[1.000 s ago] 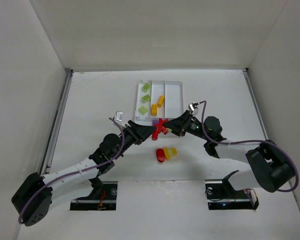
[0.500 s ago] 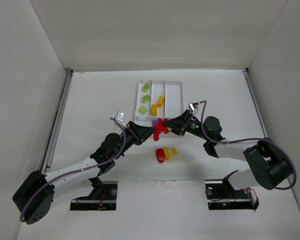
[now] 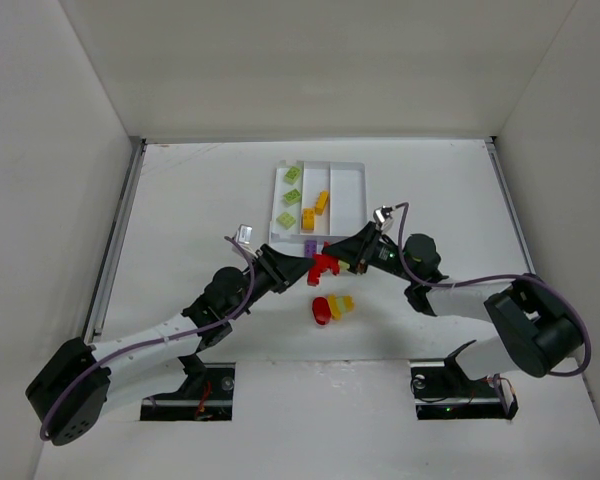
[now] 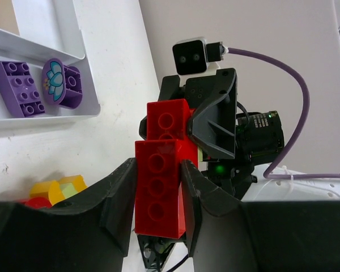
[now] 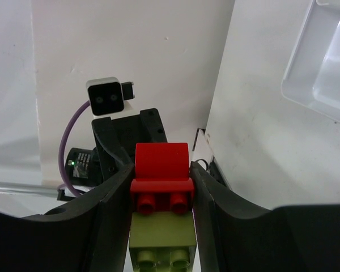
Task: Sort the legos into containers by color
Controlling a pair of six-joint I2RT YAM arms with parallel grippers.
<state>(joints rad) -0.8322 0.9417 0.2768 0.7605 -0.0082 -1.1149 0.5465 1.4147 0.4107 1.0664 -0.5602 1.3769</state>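
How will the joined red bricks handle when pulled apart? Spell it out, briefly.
The red bricks look like hard moulded plastic, so they are probably stiff and light; both sets of jaws pinch them with no visible bending. Their smooth flat sides may slip if the pull is skewed. The green brick joined to them will likely hold by friction, then let go suddenly.
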